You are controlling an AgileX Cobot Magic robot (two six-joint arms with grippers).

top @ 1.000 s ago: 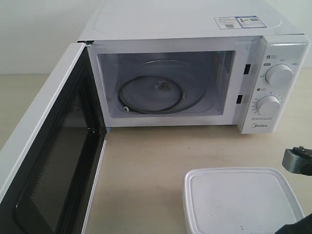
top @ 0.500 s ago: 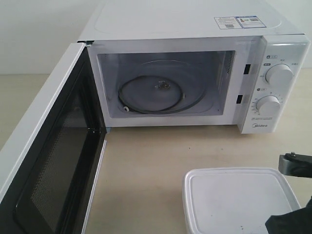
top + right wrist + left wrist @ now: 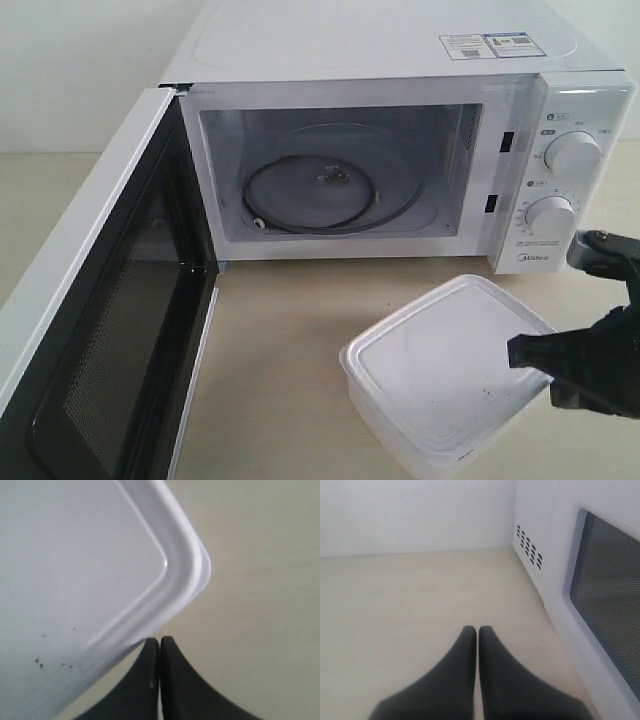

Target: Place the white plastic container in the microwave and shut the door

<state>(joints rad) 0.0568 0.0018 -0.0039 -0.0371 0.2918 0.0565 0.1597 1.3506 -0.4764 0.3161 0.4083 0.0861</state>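
The white plastic container [image 3: 440, 370] sits lidded on the tan table in front of the microwave [image 3: 380, 50], turned at an angle. The door [image 3: 90, 330] stands wide open at the left, showing the cavity with its glass turntable [image 3: 330, 190]. My right gripper [image 3: 515, 352] is shut, and its tips press against the container's right edge. In the right wrist view the shut right gripper [image 3: 159, 639] touches the container's rim [image 3: 125, 630] near a corner, with nothing between the fingers. My left gripper [image 3: 478, 629] is shut and empty above the table, beside the door's outer face [image 3: 610, 595].
Two round dials [image 3: 572, 152] sit on the microwave's right panel. Vent slots [image 3: 530, 552] mark the microwave's side wall near the left gripper. Bare table [image 3: 290, 340] lies between the open door and the container.
The container has slid left and toward the microwave and turned at an angle. The right gripper came in from the right edge and now rests against it.
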